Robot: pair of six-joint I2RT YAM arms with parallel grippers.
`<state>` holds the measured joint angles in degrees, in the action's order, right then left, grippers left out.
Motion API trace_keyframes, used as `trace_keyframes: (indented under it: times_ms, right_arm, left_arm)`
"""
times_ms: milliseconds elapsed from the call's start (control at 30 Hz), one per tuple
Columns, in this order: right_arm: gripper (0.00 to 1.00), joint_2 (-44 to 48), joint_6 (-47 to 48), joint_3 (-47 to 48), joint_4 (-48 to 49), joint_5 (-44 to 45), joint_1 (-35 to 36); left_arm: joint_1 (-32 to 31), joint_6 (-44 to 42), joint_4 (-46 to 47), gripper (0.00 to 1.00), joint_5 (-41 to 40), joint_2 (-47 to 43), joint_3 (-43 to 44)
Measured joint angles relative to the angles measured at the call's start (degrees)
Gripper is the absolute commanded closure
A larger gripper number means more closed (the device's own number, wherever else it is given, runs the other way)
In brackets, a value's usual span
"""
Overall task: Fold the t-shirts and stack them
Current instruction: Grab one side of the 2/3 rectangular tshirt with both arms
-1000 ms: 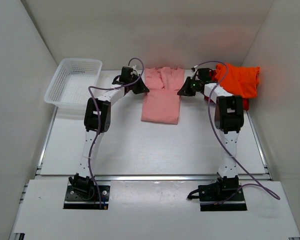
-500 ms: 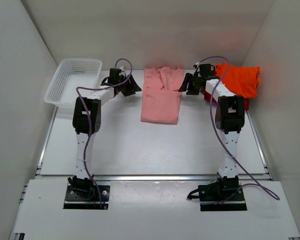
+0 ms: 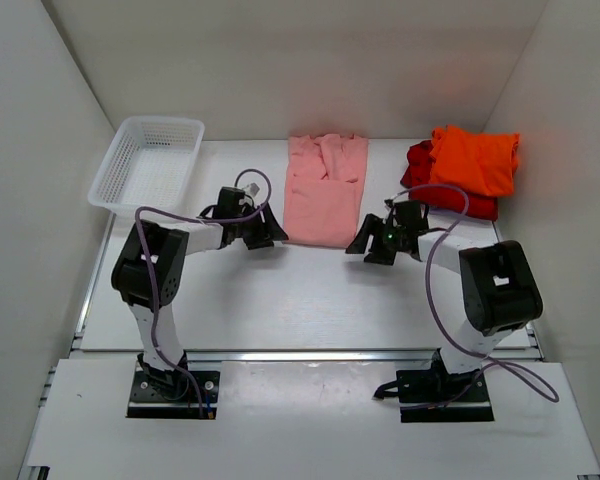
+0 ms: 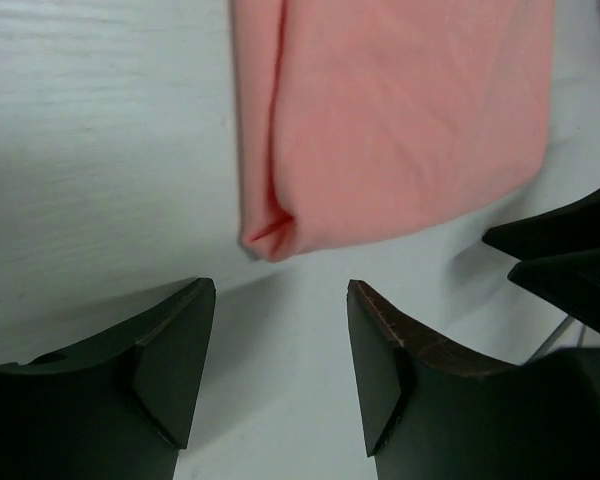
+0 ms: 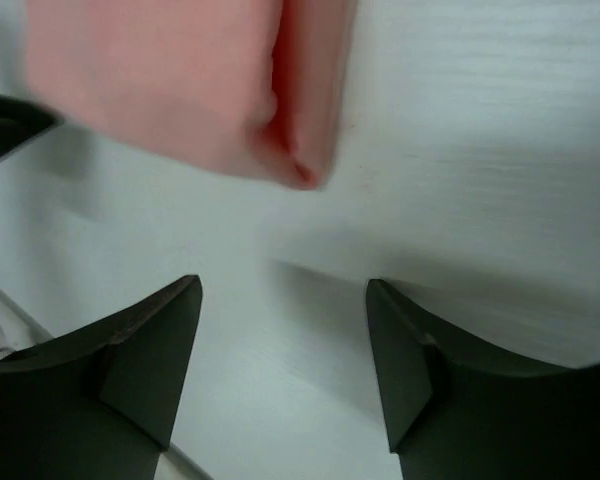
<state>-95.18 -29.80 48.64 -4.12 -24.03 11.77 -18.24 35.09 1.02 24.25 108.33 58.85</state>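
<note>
The salmon-pink t-shirt [image 3: 323, 190] lies flat at the table's back middle, folded into a long strip. My left gripper [image 3: 276, 238] stands open just off the strip's near left corner [image 4: 280, 235], with only bare table between its fingers [image 4: 175, 350]. Off the near right corner [image 5: 300, 170] my right gripper [image 3: 358, 246] is open too and holds nothing. Neither gripper touches the cloth. At the back right the bright orange t-shirt [image 3: 475, 158] lies bunched on top of the red t-shirt [image 3: 450, 198].
A white mesh basket [image 3: 108, 178] stands at the back left. White walls close in the table on three sides. Cables loop over both arms.
Both grippers were shut at the far part of the pink shirt's sides. They have opened, let go and drawn back to its near corners.
</note>
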Motion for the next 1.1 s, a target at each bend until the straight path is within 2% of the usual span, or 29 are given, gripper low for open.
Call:
trace_keyframes:
  times_ms: [100, 167, 233, 267, 300, 333, 367, 400, 567, 700, 900, 1000, 1100]
  right_arm:
    - [0.35, 0.6, -3.8, -3.4, 5.6, -1.2, 1.3]
    - [0.34, -0.3, -5.7, -3.7, 8.2, -1.4, 1.4]
    - [0.37, -2.3, -7.5, -3.0, 11.2, -2.2, 1.3]
    - [0.40, -3.7, -8.2, -2.1, 12.4, -2.7, 1.3]
    - [0.46, -5.2, -8.8, -0.9, 13.4, -2.9, 1.3]
    - [0.71, -6.6, -9.1, 0.1, 14.4, -3.0, 1.3]
    - [0.88, -7.7, -9.1, 0.7, 15.4, -2.9, 1.3]
    - [1.00, -8.6, -9.3, 0.9, 16.0, -2.6, 1.3]
    - [1.00, -8.7, -9.9, -0.7, 16.2, -2.2, 1.4]
    - [1.00, -0.4, -8.0, -7.1, 12.4, -1.8, 3.8]
    - [1.00, 20.9, -8.2, -20.5, 2.5, -1.5, 13.1]
    - [1.00, 31.2, -10.9, -26.0, -2.1, -1.0, 18.5]
    - [0.99, 40.7, -15.2, -30.6, -5.8, -0.7, 22.9]
  left_arm:
    - [-2.4, 1.6, 4.0, 0.34, -0.6, 0.1, -1.0]
    - [-3.6, 2.7, 5.9, 0.37, -1.3, 0.9, -1.0]
    - [-4.3, 4.0, 7.7, 0.42, -1.4, 2.6, 0.1]
    - [-4.5, 4.6, 8.5, 0.50, -1.4, 3.8, 1.0]
    - [-4.6, 5.2, 8.9, 0.63, -1.4, 4.9, 2.1]
    - [-4.7, 5.6, 9.1, 0.71, -1.6, 6.0, 3.1]
    - [-4.7, 5.7, 9.2, 0.93, -1.8, 6.9, 3.8]
    - [-4.7, 6.0, 9.5, 1.00, -2.0, 7.6, 4.0]
    - [-3.9, 6.2, 11.4, 1.00, -0.1, 6.4, 0.8]
    - [-4.3, 4.1, 8.5, 1.00, 2.1, -0.5, -7.1]
    - [-11.3, 0.3, -2.0, 1.00, 2.6, -19.4, -22.1]
    - [-16.0, 1.0, -5.3, 1.00, 2.8, -31.1, -29.4]
    - [-17.0, 2.9, -9.1, 1.00, 3.0, -44.3, -35.4]
